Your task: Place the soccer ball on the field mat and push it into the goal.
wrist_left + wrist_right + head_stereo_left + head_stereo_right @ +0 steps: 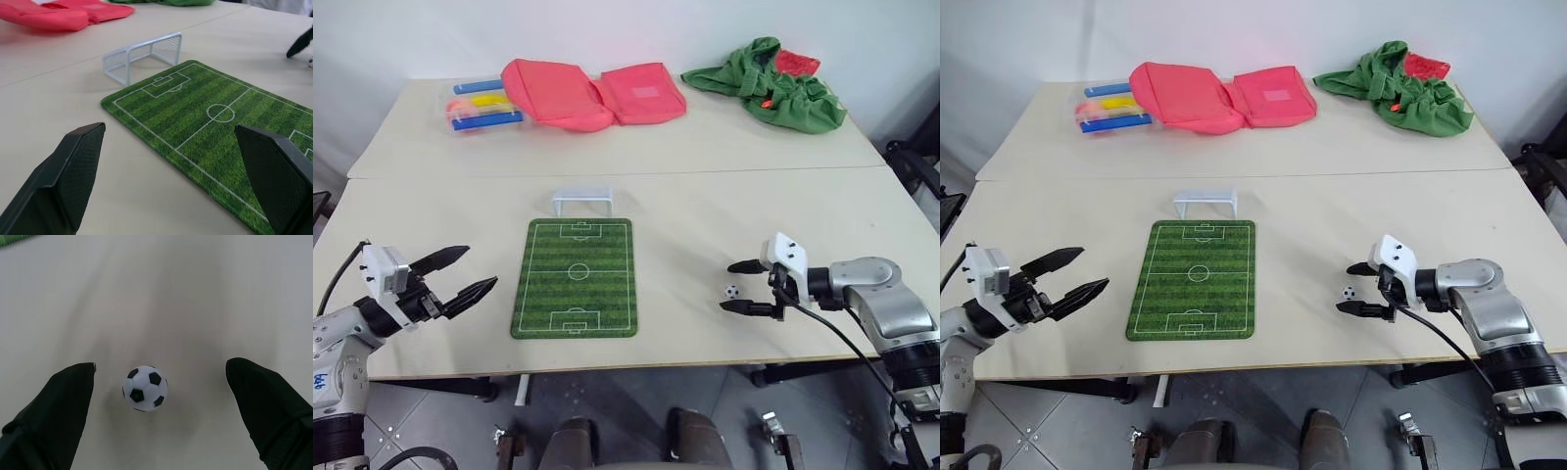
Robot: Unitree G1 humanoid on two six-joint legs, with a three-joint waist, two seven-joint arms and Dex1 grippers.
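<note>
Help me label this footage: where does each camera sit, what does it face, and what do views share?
Left and right eye views: head, looking down over the table; both arms show.
Left wrist view: along the open left tool toward field mat and goal.
Right wrist view: along the open right tool, soccer ball between its fingers.
Shared: ball, mat, goal appear in both eye views.

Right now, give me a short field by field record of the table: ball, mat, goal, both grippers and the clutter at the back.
soccer ball: on the bare table, right of the mat, between the right gripper's open fingers, not gripped
field mat: flat, near table centre, nothing on it
goal: upright at the mat's far end
right gripper: open, around the ball
left gripper: open, empty, left of the mat
back of table: red bags, green cloth heap, coloured markers
</note>
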